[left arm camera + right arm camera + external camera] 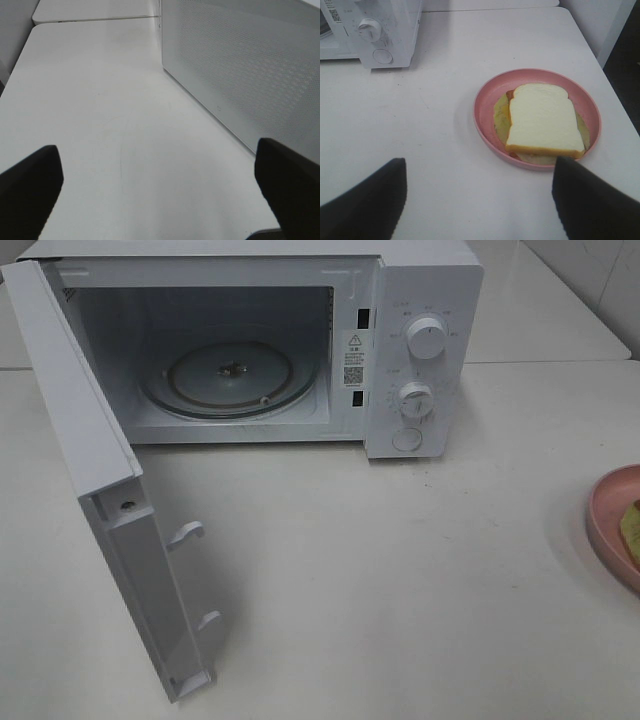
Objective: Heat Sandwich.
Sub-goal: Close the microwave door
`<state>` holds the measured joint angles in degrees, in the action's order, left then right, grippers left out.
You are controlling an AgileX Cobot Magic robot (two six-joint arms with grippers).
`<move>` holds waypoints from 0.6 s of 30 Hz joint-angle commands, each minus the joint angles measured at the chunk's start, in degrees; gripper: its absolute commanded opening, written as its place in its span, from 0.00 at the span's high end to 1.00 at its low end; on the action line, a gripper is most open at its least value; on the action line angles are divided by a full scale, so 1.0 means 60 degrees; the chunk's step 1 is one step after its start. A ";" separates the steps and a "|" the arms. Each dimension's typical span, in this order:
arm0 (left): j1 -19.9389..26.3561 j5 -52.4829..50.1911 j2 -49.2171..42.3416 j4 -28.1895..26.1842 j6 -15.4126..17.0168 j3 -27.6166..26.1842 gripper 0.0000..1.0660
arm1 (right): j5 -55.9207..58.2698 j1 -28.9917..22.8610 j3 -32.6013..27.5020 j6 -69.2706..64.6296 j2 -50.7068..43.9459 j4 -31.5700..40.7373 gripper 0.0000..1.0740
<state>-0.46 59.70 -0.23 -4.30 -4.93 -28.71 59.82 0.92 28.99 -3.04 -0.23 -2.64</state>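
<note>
The sandwich point(543, 120) has a white bread top, a tan crust and a yellow layer under it. It lies flat on a round pink plate point(487, 95) on the white table. In the exterior high view only the plate's left part point(605, 515) and a yellowish sliver of the sandwich point(633, 525) show at the right edge. My right gripper point(480, 205) is open and empty, short of the plate and apart from it. My left gripper point(160, 195) is open and empty over bare table, beside the microwave's perforated side wall point(240, 65). Neither gripper shows in the exterior high view.
The white microwave point(425, 300) stands at the back of the table, with two knobs point(427, 338) and a button. Its door point(90, 470) is swung wide open toward the front left. A glass turntable point(230, 375) lies inside the cavity.
</note>
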 commanded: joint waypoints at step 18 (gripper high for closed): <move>0.0019 -0.0143 -0.0201 -0.0124 -0.0010 0.0029 0.03 | -0.0048 0.0067 -0.0010 0.0124 -0.0248 0.0038 0.29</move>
<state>-0.46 59.70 -0.23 -4.35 -4.93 -28.71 59.82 0.92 28.99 -3.04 -0.23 -2.64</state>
